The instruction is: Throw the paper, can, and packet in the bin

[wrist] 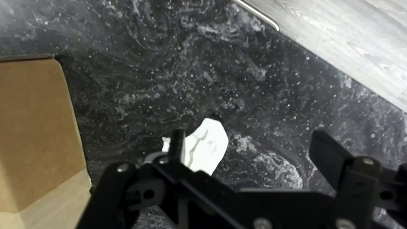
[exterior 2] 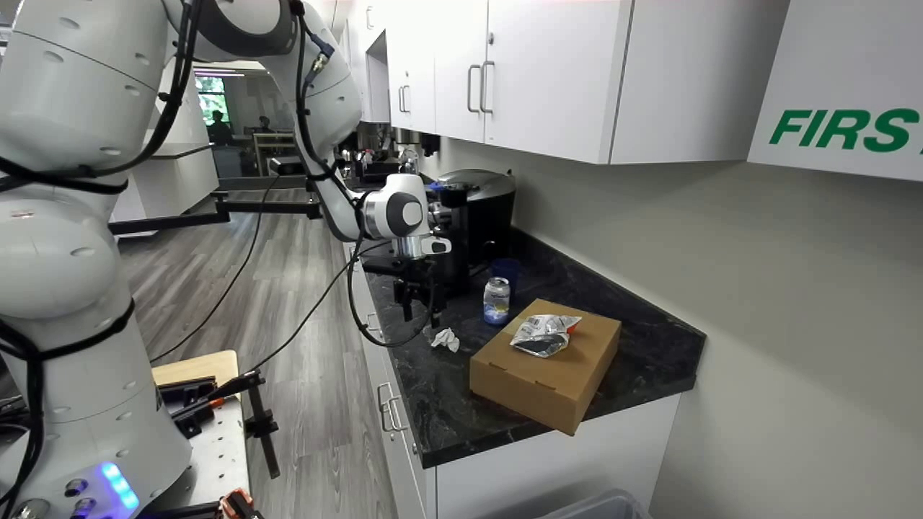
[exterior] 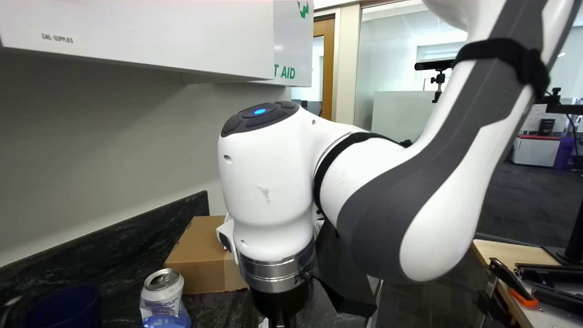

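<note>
The fingers (exterior 2: 407, 308) hang apart above the bench (exterior 2: 443, 407), near its long front edge, with the paper (exterior 2: 446, 339) lying crumpled near them. The can (exterior 2: 496, 303) stands upright, a cup (exterior 2: 506, 267) near it, farther from the end edge. The box (exterior 2: 519, 393), packet (exterior 2: 544, 335) on top, pokes one corner out past that edge.

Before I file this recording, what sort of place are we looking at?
Probably a kitchenette in an office or lab, though I can't tell which: white wall cabinets run above a dark countertop, with a white panel bearing green first-aid lettering beside them.
</note>
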You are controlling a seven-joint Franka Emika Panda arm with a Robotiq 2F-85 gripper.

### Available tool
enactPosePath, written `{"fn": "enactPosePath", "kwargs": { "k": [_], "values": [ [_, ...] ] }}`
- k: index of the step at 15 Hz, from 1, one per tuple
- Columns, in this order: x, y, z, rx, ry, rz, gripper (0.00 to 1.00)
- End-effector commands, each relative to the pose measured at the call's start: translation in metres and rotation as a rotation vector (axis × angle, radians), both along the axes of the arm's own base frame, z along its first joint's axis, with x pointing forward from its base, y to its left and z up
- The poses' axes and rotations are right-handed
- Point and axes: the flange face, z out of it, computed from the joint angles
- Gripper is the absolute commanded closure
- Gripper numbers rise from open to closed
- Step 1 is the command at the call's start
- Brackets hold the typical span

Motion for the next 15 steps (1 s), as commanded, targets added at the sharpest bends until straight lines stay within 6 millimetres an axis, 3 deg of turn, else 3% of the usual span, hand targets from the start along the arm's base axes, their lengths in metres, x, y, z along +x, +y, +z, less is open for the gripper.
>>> {"fn": "enactPosePath", "kwargs": {
  "k": [1,6,15],
  "values": [
    [0.03,-0.004,-0.001,-0.013,-0.063,-0.003,0.0],
    [0.056,-0.023,0.004,-0.058,-0.115,-0.005,0.0],
    [0.018,-0.04,-0.015,-0.035,-0.054,-0.029,0.0]
  ]
}}
